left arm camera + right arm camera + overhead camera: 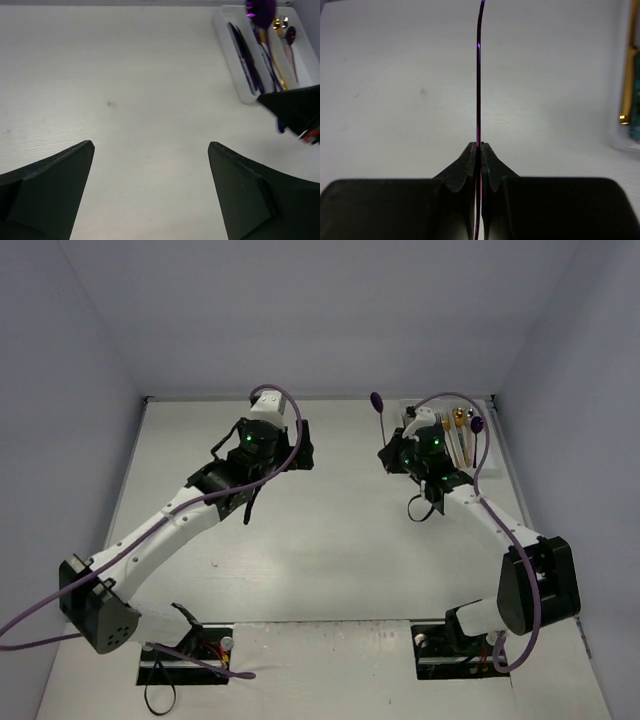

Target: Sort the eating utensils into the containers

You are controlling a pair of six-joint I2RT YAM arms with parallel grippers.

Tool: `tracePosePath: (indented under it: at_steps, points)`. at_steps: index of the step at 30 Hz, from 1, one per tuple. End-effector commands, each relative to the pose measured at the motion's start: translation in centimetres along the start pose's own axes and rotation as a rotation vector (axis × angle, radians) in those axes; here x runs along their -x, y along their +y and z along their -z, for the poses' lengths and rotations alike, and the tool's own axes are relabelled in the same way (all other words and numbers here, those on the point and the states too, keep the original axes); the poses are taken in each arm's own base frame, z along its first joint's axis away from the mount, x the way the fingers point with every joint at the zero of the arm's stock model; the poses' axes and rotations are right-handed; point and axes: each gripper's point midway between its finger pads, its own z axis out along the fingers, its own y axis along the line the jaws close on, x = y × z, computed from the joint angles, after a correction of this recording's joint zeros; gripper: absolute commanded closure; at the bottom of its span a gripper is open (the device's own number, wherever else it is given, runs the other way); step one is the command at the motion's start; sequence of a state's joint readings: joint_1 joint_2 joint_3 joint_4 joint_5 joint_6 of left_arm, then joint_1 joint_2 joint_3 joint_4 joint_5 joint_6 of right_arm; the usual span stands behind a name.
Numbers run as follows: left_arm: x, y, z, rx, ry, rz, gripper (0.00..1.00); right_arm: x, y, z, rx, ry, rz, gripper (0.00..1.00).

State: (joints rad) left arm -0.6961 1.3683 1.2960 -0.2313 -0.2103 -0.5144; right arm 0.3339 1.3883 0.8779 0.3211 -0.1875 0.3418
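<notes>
purple spoon (478,90) looks light, stiff, slick; we've got the right gripper (478,151) pinched tight on its handle, left gripper (151,147) spread wide, empty.

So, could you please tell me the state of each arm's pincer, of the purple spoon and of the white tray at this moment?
left pincer: open, holding nothing.
right pincer: shut on the purple spoon.
purple spoon: gripped by its handle, bowl pointing away from the arm, not in the tray.
white tray: already holds several utensils, lying lengthwise.
</notes>
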Motion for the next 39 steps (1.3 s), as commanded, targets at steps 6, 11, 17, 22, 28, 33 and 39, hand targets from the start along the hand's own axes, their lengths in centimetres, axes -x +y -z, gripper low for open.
tracePosePath:
  at_steps: [6, 11, 17, 22, 28, 33, 39]
  points:
    - [0.3, 11.9, 6.2, 0.259, -0.028, -0.111, 0.03, 7.8, -12.1, 0.5, -0.236, -0.045, 0.156, 1.00]
    - [-1.8, 16.1, 7.8, 0.362, 0.034, -0.130, 0.02, 9.7, -19.3, 0.8, -0.375, -0.009, 0.177, 1.00]
    - [-4.8, 17.5, 7.9, 0.383, 0.093, -0.157, 0.03, 9.6, -26.2, -1.4, -0.441, 0.059, 0.171, 1.00]
    - [-4.8, 17.9, 7.7, 0.401, 0.106, -0.171, 0.02, 7.6, -29.6, -4.2, -0.411, 0.136, 0.166, 1.00]
    - [-5.1, 18.5, 7.6, 0.422, 0.122, -0.170, 0.03, 6.9, -32.3, -5.2, -0.374, 0.143, 0.121, 1.00]
    - [-5.3, 18.5, 7.4, 0.418, 0.132, -0.167, 0.03, 6.7, -33.5, -5.4, -0.371, 0.145, 0.116, 1.00]
    - [-5.5, 18.6, 7.3, 0.419, 0.137, -0.164, 0.03, 5.6, -34.1, -5.8, -0.363, 0.164, 0.103, 1.00]
